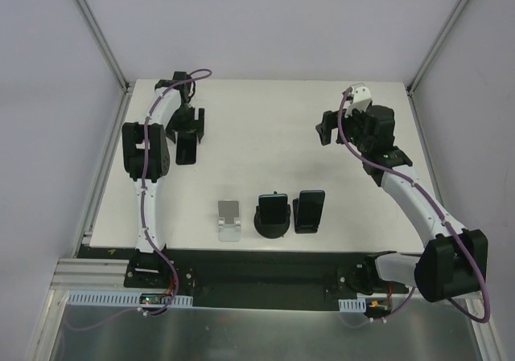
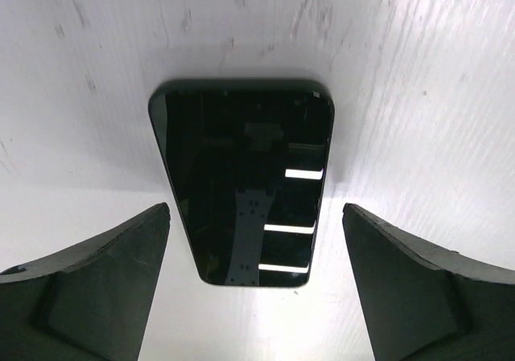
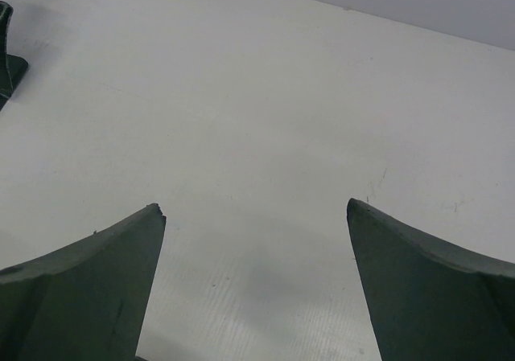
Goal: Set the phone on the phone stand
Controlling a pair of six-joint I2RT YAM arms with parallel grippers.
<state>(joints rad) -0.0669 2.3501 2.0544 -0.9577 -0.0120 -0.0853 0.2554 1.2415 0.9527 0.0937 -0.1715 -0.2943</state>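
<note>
A black phone (image 2: 241, 184) lies flat on the white table, screen up, also seen at the far left of the top view as the phone (image 1: 187, 148). My left gripper (image 2: 256, 208) hovers over its far end, open, one finger on each side and neither touching it. In the top view the left gripper (image 1: 190, 125) sits just behind the phone. An empty silver phone stand (image 1: 229, 220) stands near the front edge. My right gripper (image 1: 325, 128) is open over bare table at the right, holding nothing, as the right gripper (image 3: 254, 207) also shows in its wrist view.
Right of the silver stand, a round black stand (image 1: 272, 215) and a second black stand (image 1: 309, 211) each carry a dark phone. Part of a dark object (image 3: 8, 51) shows at the left edge of the right wrist view. Enclosure walls border the table.
</note>
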